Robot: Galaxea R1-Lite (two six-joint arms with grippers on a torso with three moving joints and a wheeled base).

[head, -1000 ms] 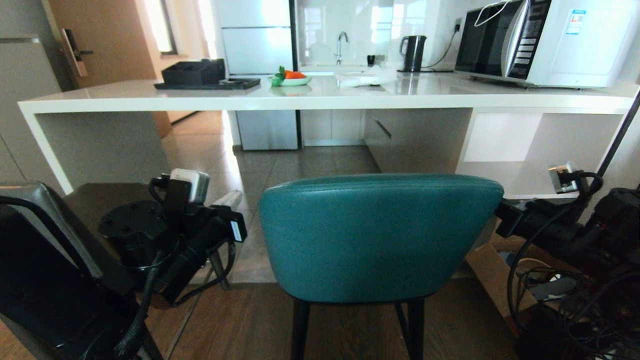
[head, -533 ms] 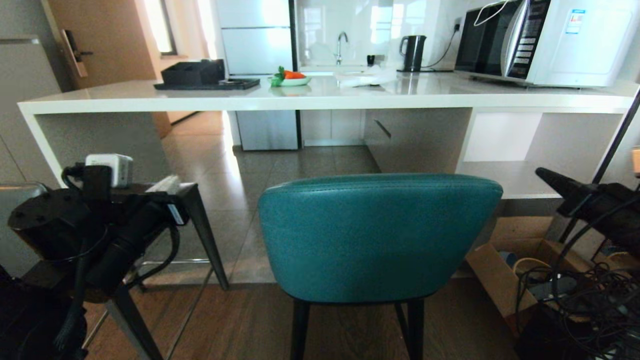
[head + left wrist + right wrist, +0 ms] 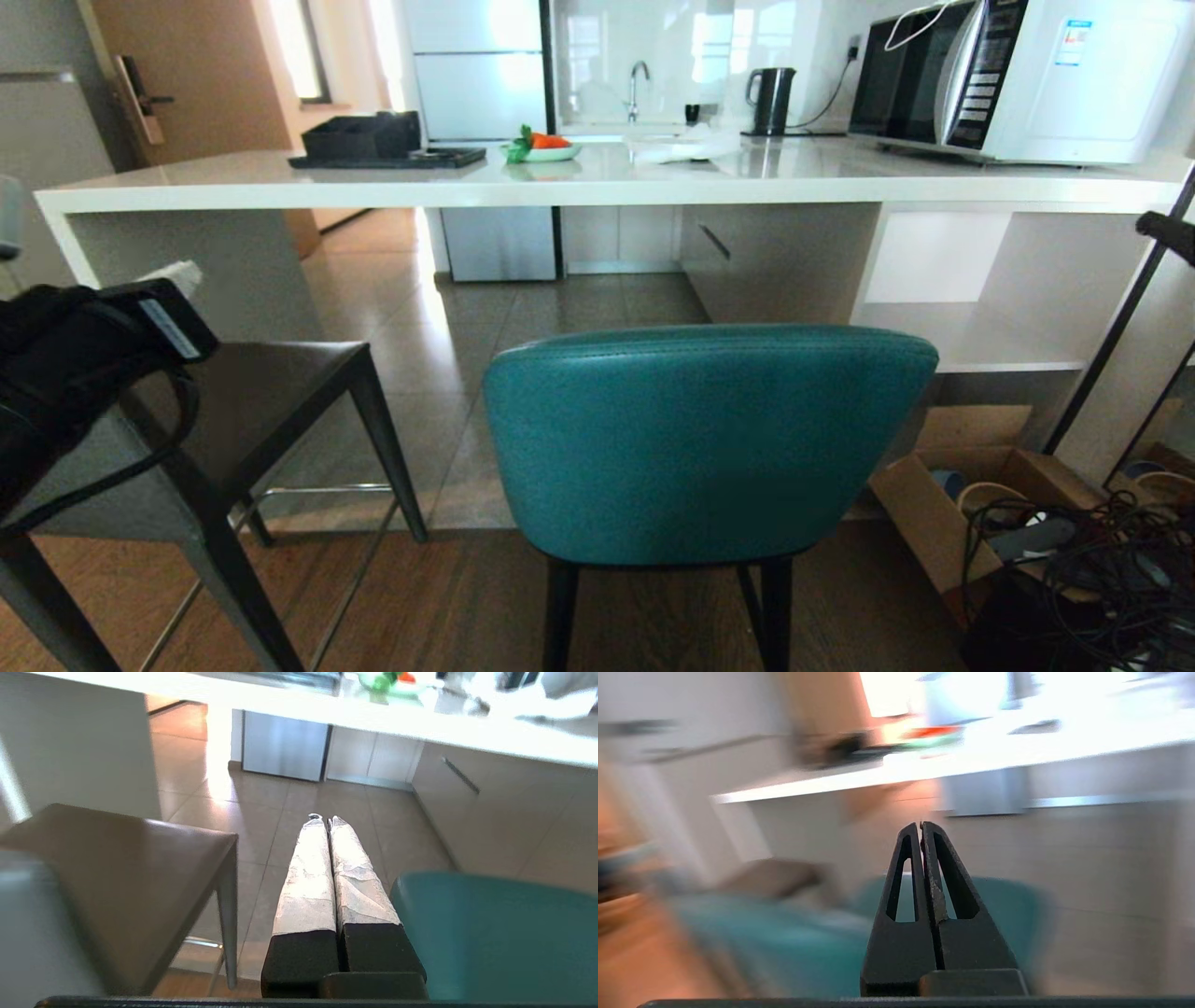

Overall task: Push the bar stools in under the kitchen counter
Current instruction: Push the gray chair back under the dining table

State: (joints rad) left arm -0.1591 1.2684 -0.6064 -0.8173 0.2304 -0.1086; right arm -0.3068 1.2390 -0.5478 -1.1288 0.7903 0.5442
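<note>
Both arms had pulled outward since earlier frame. Left gripper (image 3: pixel 325 820) beside grey stool (image 3: pixel 271 392), jaws clenched, empty; right gripper (image 3: pixel 921 825) likewise. Teal stool (image 3: pixel 700 439) stood short of surface (image 3: pixel 597 187).

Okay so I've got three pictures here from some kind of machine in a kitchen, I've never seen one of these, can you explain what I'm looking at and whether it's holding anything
This is a wheeled robot with two arms. The wide picture comes from a camera on its head, facing the white kitchen counter with a teal stool and a grey stool in front. On the counter sit a microwave, a black tray and a plate of vegetables. The other two pictures come from cameras on each wrist, looking along the fingers. The left end effector is shut and empty, hanging between the two stools. The right end effector is also shut and empty, off to the right of the teal stool.
</note>
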